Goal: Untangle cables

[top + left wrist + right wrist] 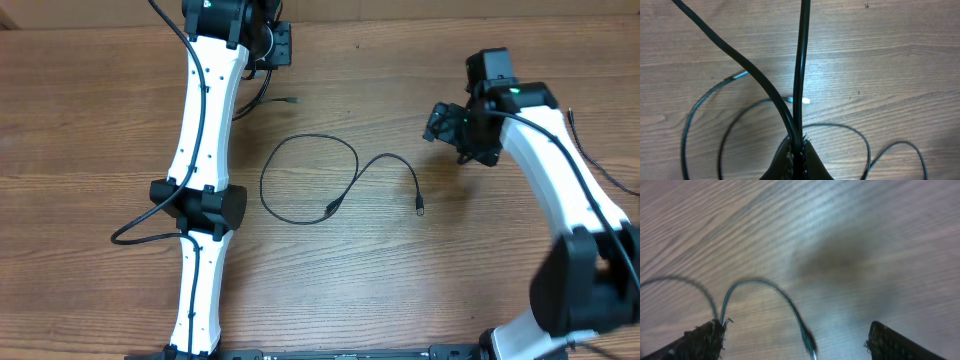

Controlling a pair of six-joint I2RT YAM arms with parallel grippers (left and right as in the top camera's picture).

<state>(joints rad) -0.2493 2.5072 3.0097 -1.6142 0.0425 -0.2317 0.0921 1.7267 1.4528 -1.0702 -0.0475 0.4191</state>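
Three thin black cables, two grippers, one wooden table [90, 120].
Your centre cable [310, 138] lies loose mid-table in a single open loop, with its two plug ends apart on the loop's right. Your left gripper [797, 147] is clamped on the second cable [801, 60] at the far side of the table, and two strands rise from the pinch. Your right gripper [795, 326] has its fingers spread and holds nothing. It sits near the centre cable's right end, and a blurred arc of cable shows between its fingers.
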